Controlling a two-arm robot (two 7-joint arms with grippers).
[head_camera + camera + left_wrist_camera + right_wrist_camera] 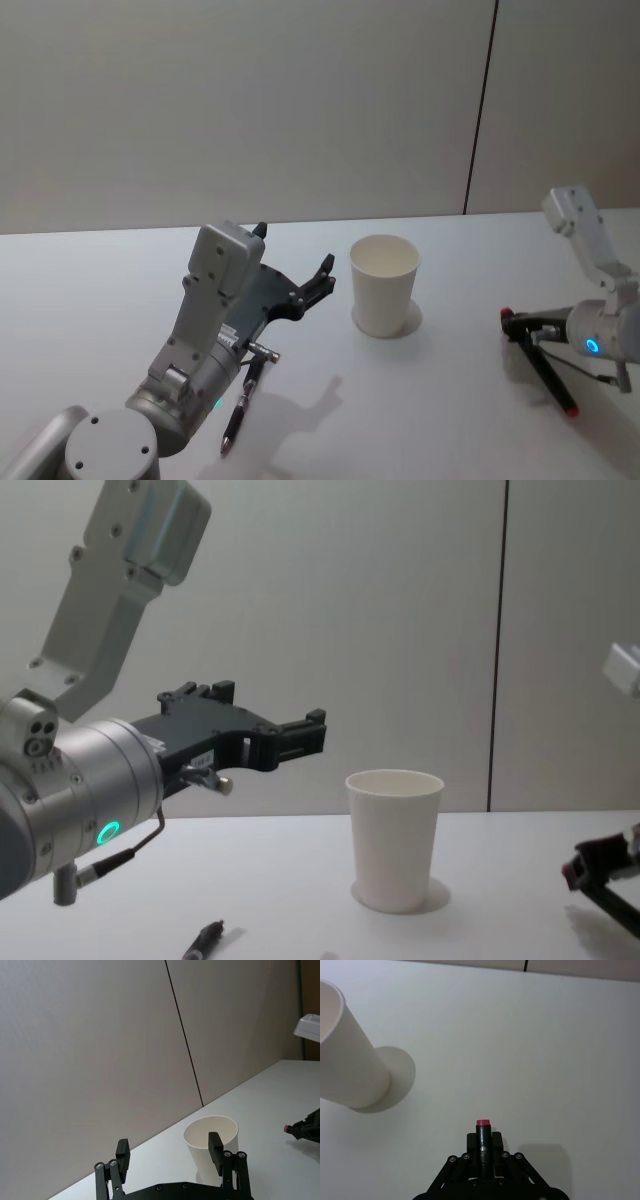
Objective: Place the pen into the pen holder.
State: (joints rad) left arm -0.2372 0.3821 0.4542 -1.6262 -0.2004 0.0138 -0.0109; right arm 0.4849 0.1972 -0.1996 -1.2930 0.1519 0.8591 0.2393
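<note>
The pen holder, a plain white paper cup, stands upright at the middle of the white table. My right gripper is low over the table to its right, shut on a black pen with a red end that points toward the cup. My left gripper hovers open and empty to the left of the cup, raised above the table. In the left wrist view its right-hand finger overlaps the cup beyond it. A second dark pen lies on the table under my left arm.
A plain wall with a dark vertical seam runs behind the table. The bare table surface lies between the cup and the near edge.
</note>
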